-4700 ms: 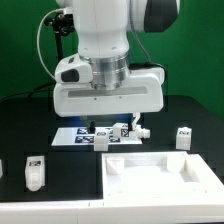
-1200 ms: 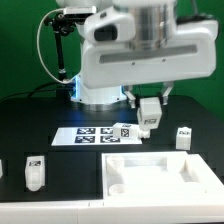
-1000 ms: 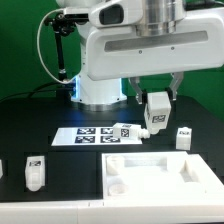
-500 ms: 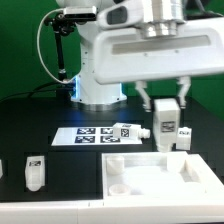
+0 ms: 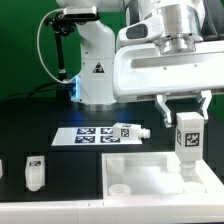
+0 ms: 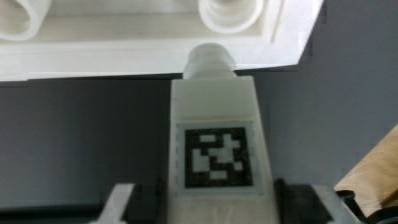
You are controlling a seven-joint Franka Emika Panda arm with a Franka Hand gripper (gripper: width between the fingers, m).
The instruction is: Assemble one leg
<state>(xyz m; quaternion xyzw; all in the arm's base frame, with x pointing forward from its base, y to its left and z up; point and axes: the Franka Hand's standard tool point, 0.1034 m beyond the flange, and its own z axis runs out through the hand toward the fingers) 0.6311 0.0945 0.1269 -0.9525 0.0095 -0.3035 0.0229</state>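
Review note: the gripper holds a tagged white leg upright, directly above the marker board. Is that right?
Not quite. The gripper does hold the tagged white leg upright, but not above the marker board. The exterior view shows it well toward that view's right, by the edge of the white tabletop.

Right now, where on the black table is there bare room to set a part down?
Bare table lies between the loose leg and the white panel, and beside the marker board on the exterior view's left. Crowded on the exterior view's right: the gripper holds a second leg by the panel.
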